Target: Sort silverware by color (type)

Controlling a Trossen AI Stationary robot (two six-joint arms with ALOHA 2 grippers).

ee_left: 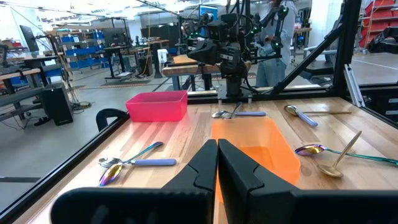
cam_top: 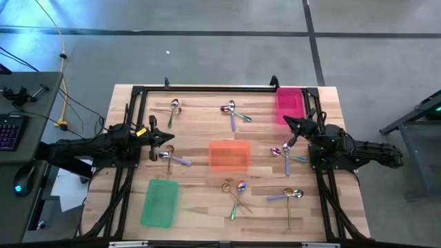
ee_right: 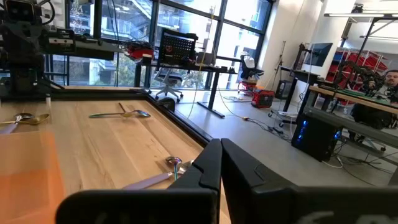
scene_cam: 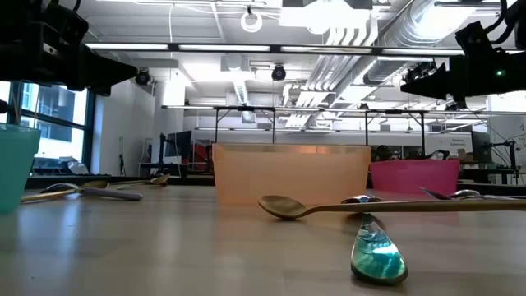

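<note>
Three trays, green (cam_top: pixel 160 202), orange (cam_top: pixel 229 155), pink (cam_top: pixel 290 104), sit among scattered silverware (cam_top: pixel 237 194).

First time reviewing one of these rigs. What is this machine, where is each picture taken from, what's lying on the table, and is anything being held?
Two dark robot arms work at a wooden table. One picture looks straight down, one sits at tabletop height, and one rides on each wrist. From above, the left gripper is on the left and the right gripper on the right; both have their fingers shut, holding nothing. Lying on the table are a green tray, an orange tray, a pink tray, and the silverware, scattered in small clusters outside the trays.
</note>
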